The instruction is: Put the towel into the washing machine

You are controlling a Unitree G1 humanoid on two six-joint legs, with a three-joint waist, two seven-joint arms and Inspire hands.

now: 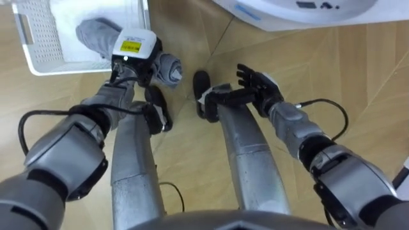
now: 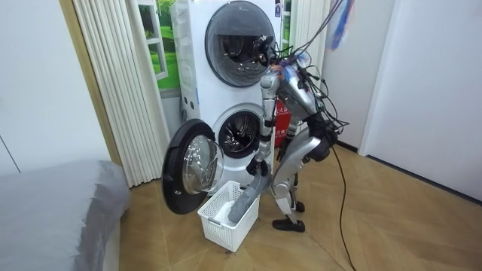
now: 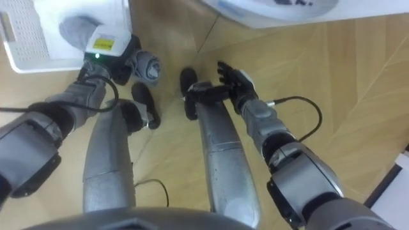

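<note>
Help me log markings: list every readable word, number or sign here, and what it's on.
Nothing is legible.
Yellow label on the left hand gripping the towel: print blurred.
Blue marks on the washing machine: blurred.
Red sign beside the washing machine: too small.

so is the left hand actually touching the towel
Touching. In the left eye view the left hand is closed round the grey towel, which sticks out on both sides of it.
</note>
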